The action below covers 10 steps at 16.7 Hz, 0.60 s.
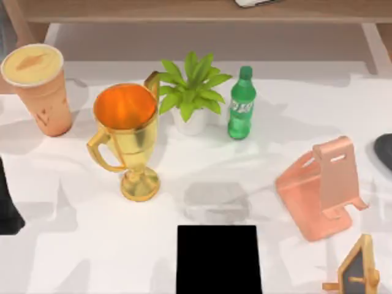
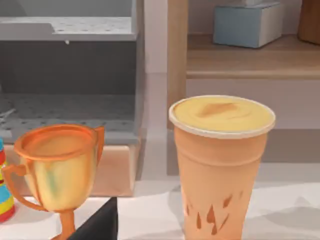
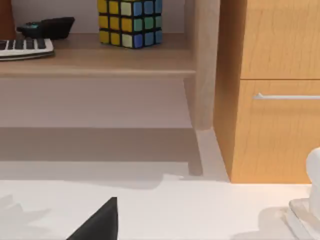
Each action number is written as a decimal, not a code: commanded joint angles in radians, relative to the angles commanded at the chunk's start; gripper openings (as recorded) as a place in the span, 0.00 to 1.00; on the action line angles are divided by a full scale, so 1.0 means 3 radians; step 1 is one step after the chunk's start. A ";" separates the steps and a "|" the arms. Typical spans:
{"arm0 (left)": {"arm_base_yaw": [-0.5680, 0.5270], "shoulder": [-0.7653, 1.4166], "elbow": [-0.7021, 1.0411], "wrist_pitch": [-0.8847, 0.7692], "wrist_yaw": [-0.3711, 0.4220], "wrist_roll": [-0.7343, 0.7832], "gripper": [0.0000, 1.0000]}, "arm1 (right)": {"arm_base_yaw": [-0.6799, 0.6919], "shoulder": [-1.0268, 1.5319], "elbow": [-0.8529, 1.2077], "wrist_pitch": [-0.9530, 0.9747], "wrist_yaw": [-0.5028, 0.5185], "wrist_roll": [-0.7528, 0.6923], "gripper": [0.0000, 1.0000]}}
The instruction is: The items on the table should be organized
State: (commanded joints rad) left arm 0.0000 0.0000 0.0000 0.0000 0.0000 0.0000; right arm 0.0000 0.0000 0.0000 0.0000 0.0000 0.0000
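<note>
Honestly, we cannot tell the state of either claw. Our left arm (image 1: 7,205) is a dark shape cut off at the left edge of the top view, and a dark wedge at the right edge (image 1: 384,150) is too cropped to name.

One peach cup (image 1: 38,89) stands upright at the far left of the counter (image 1: 92,257), well apart from one gold trophy (image 1: 127,138); the left wrist view shows the cup (image 2: 220,165) close. We count one potted plant (image 1: 193,92), one green bottle (image 1: 241,103) just beside it, one pink phone stand (image 1: 321,190) and one small easel board (image 1: 358,269), half cut off. One black rectangle (image 1: 218,258) lies at the near edge, partly cropped.
</note>
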 joint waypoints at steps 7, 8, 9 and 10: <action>0.0000 0.0000 0.0000 0.0000 0.0000 0.0000 1.00 | -0.0064 0.0523 0.0487 -0.0385 0.0068 -0.0179 1.00; 0.0000 0.0000 0.0000 0.0000 0.0000 0.0000 1.00 | -0.0076 0.0734 0.0669 -0.0529 0.0079 -0.0245 1.00; 0.0000 0.0000 0.0000 0.0000 0.0000 0.0000 1.00 | -0.0086 0.0980 0.0874 -0.0690 0.0086 -0.0318 1.00; 0.0000 0.0000 0.0000 0.0000 0.0000 0.0000 1.00 | -0.0093 0.1262 0.1098 -0.0865 0.0088 -0.0395 1.00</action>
State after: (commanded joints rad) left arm 0.0000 0.0000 0.0000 0.0000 0.0000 0.0000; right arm -0.0278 0.3786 0.3293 -0.2596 0.0264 -0.1185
